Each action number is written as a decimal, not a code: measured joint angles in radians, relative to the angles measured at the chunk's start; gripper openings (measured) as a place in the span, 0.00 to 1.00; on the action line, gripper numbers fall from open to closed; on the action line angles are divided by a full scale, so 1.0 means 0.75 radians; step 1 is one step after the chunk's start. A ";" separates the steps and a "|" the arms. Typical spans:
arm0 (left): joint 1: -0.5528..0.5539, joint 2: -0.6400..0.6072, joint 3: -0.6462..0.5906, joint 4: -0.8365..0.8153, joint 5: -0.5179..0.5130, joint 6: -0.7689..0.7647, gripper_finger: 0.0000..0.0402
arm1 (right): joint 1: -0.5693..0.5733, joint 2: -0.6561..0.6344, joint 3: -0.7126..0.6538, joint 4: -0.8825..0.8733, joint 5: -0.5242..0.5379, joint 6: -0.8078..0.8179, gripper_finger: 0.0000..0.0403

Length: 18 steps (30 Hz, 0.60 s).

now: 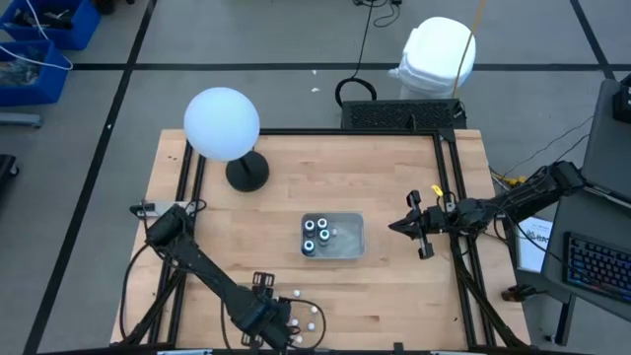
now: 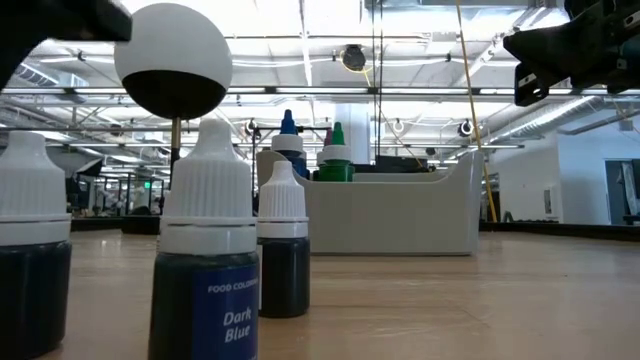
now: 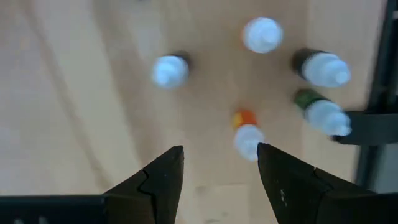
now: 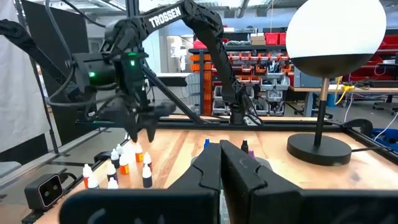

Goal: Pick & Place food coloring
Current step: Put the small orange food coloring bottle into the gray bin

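Several small food coloring bottles (image 3: pixel 247 134) stand upright on their bases near the table's near edge (image 1: pixel 304 308); in the low view a "Dark Blue" one (image 2: pixel 205 260) is closest. My left gripper (image 3: pixel 219 168) hangs open above this group (image 4: pixel 118 165), pointing down, with the orange bottle just beyond its fingertips. Four more bottles (image 1: pixel 315 235) stand in the clear tray (image 1: pixel 355 247) at mid-table. My right gripper (image 1: pixel 409 225) waits shut above the table's right side.
A lamp with a white globe (image 1: pixel 222 123) stands on a black base (image 1: pixel 246 173) at the far left. Black frame rails (image 1: pixel 449 197) run along the table's edges. Bare wood lies between the tray and the bottle group.
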 joint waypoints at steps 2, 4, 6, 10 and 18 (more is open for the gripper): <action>0.000 -0.001 -0.028 0.058 0.047 -0.002 0.52 | 0.000 0.001 0.000 -0.001 0.000 0.000 0.00; 0.000 0.001 -0.034 0.088 0.060 -0.003 0.52 | 0.000 0.000 0.000 0.000 0.000 0.000 0.00; 0.000 -0.001 -0.032 0.109 0.062 -0.003 0.52 | 0.000 0.001 0.000 -0.001 0.000 0.000 0.00; 0.000 -0.001 -0.029 0.110 0.079 -0.032 0.52 | 0.000 0.001 0.000 -0.001 0.000 0.001 0.00; -0.017 -0.001 -0.029 0.112 0.049 -0.063 0.52 | 0.000 0.000 0.000 -0.008 0.000 0.010 0.00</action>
